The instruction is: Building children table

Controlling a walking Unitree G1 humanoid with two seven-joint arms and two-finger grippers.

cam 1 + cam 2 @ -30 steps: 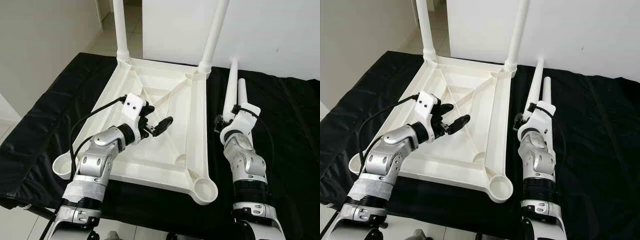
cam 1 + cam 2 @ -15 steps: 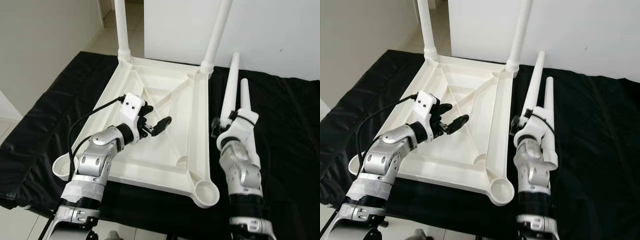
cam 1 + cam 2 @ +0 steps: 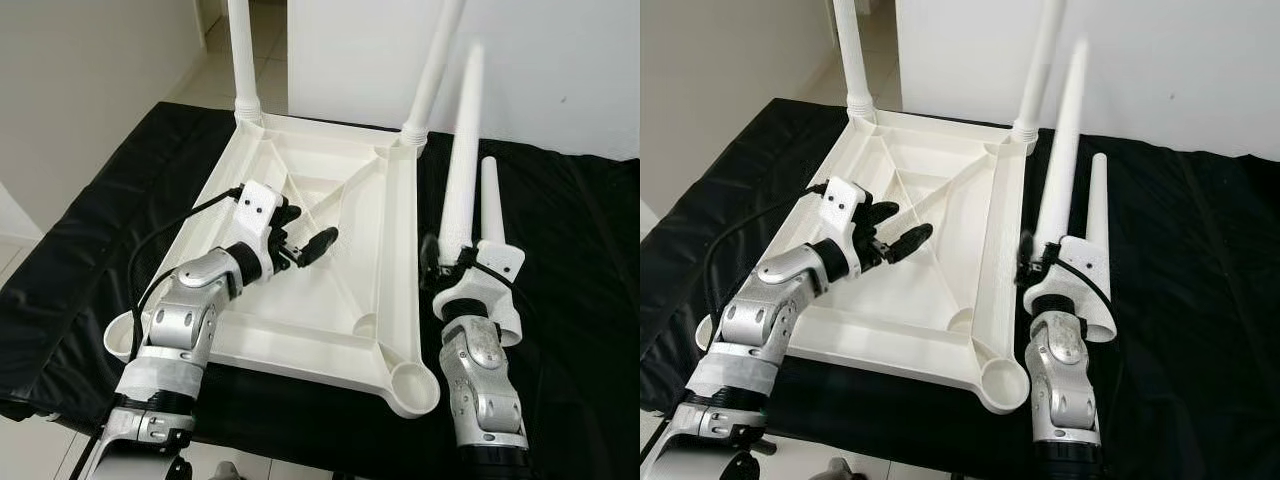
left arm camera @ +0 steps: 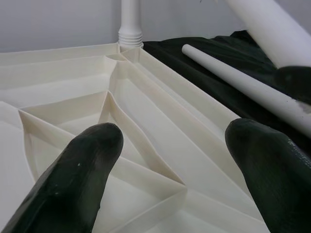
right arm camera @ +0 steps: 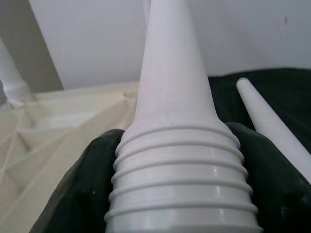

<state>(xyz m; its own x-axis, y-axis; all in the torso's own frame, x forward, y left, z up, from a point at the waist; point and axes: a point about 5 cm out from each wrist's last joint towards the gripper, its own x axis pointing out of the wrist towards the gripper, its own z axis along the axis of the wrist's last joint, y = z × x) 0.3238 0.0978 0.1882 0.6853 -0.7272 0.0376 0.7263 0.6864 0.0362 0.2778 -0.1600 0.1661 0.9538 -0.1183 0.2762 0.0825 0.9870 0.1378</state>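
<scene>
No readable text, labels, brands or numbers on anything.

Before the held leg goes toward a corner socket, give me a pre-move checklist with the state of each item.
1. Grip: right gripper fingers clamp the threaded end of the tapered white plastic leg: ok.
2. Near right round corner socket of the upturned white plastic tabletop looks empty: ok.
3. Two far legs stand in their sockets: ok.
4. Left gripper, fingers open, hovers over the tabletop's ribs, away from that socket: ok.
5. Spare white leg lies on the black cloth, beside the right arm: ok.
6. Thread aligned with socket: cannot tell.
</scene>
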